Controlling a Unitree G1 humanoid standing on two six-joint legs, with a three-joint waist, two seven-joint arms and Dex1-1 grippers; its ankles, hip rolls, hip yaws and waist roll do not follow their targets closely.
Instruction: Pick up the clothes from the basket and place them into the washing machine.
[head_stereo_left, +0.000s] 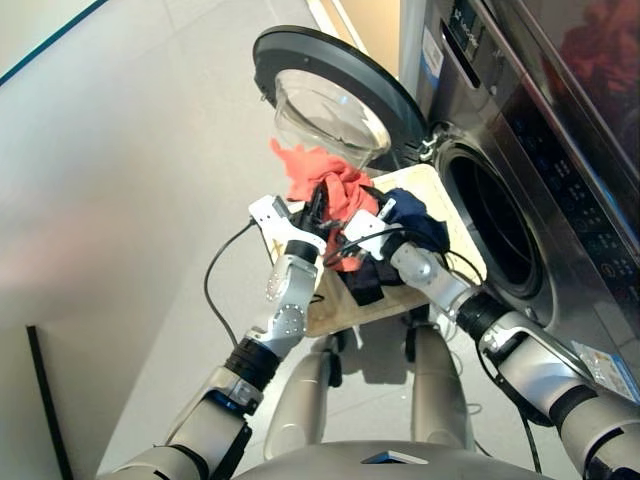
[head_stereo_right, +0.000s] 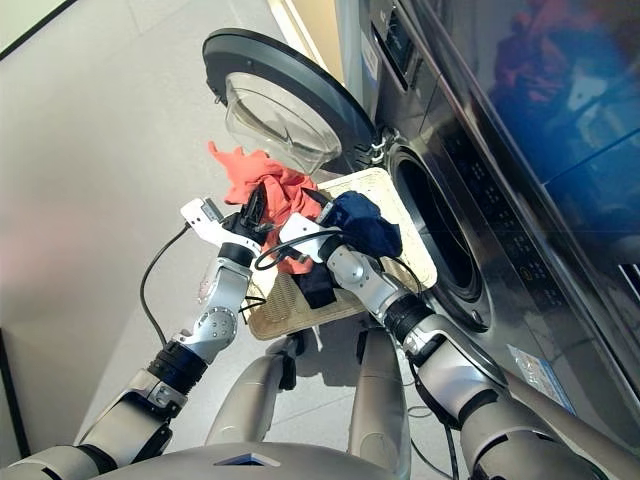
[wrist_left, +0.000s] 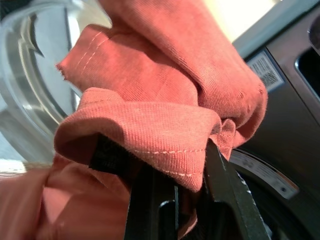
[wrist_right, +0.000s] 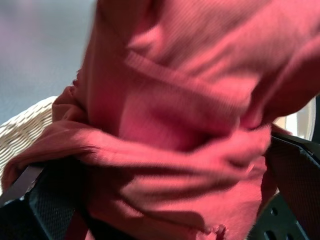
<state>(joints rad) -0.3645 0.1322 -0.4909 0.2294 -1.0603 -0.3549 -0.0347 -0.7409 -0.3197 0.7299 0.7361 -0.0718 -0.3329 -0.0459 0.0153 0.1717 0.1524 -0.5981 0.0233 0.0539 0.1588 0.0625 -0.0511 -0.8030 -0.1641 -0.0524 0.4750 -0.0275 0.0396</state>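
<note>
Left eye view shows the orange-red garment (head_stereo_left: 322, 183) lifted above the basket (head_stereo_left: 428, 186), bunched between both grippers. The left gripper (head_stereo_left: 316, 207) has its jaws closed on a fold of it. For the right gripper (head_stereo_left: 345, 235), cloth hides the jaws, so I cannot tell. The washing machine (head_stereo_left: 520, 150) drum opening lies to the right of both jaws, nearer to the right arm; the cloth's long axis runs up toward the door (head_stereo_left: 335, 95).
</note>
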